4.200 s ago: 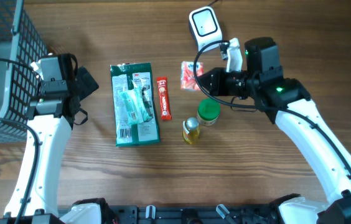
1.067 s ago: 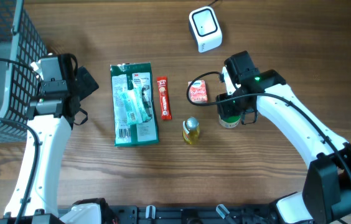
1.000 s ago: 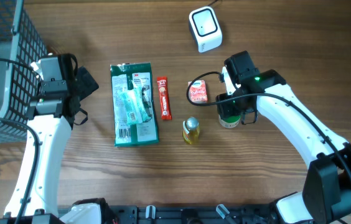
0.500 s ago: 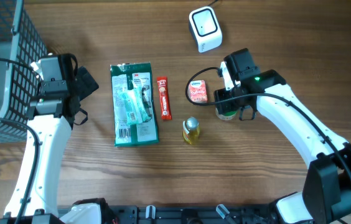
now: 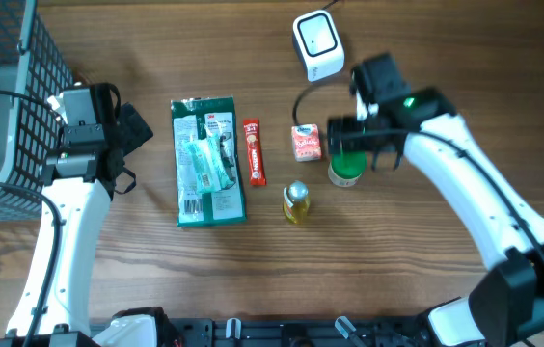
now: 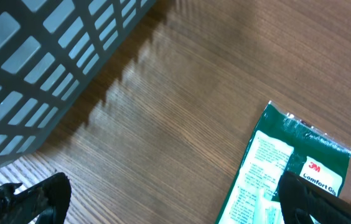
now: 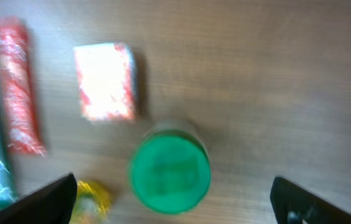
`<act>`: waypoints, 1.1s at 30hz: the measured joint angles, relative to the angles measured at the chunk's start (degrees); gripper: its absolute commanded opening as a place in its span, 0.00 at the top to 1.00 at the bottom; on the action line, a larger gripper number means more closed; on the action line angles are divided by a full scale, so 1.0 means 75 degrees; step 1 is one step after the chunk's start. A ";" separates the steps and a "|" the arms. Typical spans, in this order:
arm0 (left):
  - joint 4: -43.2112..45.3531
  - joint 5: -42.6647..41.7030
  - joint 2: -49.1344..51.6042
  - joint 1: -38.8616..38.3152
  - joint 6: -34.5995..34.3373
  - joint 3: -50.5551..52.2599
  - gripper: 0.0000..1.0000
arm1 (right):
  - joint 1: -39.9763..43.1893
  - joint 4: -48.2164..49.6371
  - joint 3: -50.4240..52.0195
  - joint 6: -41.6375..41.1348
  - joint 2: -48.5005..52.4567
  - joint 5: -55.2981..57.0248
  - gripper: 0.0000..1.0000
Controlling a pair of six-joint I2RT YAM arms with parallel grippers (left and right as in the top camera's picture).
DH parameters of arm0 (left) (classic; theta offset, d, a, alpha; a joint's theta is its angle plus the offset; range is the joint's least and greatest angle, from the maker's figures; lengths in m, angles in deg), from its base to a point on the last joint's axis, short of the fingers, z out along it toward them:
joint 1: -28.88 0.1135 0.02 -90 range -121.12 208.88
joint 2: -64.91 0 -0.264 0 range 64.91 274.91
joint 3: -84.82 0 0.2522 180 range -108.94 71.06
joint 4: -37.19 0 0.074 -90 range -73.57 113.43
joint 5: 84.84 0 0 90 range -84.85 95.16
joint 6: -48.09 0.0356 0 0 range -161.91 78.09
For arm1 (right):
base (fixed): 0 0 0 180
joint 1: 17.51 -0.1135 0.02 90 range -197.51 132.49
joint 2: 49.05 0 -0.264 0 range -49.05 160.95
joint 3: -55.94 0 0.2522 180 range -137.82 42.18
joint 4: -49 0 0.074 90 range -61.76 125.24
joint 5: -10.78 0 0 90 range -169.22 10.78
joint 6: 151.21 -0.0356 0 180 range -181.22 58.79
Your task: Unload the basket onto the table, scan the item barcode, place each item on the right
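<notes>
Over the wooden tabletop point(image 5: 465, 48), I'm hovering the right gripper point(image 7: 173, 190), spread, above a green-lidded jar point(image 7: 170, 169).
Left gripper point(image 6: 174, 183) is sitting spread beside the plastic basket point(image 6: 38, 50).

Green pack point(image 6: 281, 177) — from the left wrist I read a red "3M" mark and, just under it, "Comfort"; the rest of that line I can't make out. The finer print beside it won't resolve. Overhead, red sachet point(image 5: 253, 151) and pink box point(image 5: 305, 142) carry lettering — too small for me to read.
</notes>
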 measured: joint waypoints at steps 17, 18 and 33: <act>0.0000 0.0000 0.0000 0.0000 0.0000 0.0000 0.00 | 0.0000 -0.1233 -0.0391 -0.0682 0.0764 -0.0221 0.00; 0.0000 0.0000 0.0000 0.0000 0.0000 -0.0003 0.00 | 0.0000 -0.1131 -0.0306 -0.0641 0.0868 -0.0291 0.00; -0.0003 0.0000 0.0000 0.0000 0.0000 0.0000 0.00 | 0.0000 -0.0093 0.0641 -0.0574 0.1632 -0.0507 0.00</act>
